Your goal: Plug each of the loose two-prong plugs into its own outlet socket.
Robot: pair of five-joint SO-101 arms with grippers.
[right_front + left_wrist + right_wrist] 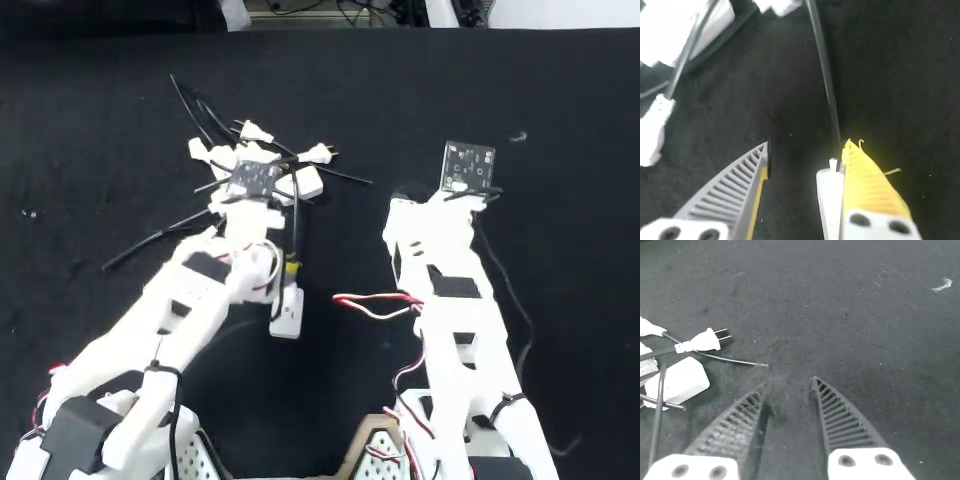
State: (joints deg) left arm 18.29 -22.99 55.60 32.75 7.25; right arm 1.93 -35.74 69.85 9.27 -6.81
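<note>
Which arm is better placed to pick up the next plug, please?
Left. The left gripper is open right at a black cord and its white plug; the right gripper hangs open over bare cloth, a pronged plug off to one side.

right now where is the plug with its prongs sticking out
In the high view the plug lies at the right edge of the tangle of plugs and cords, prongs pointing toward the right arm.

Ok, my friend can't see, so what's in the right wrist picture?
The right gripper holds its two grey ribbed fingers open over a black cloth tabletop. Beside them lie a white two-prong plug on a thin black cord and a white rounded block, maybe an outlet socket.
</note>
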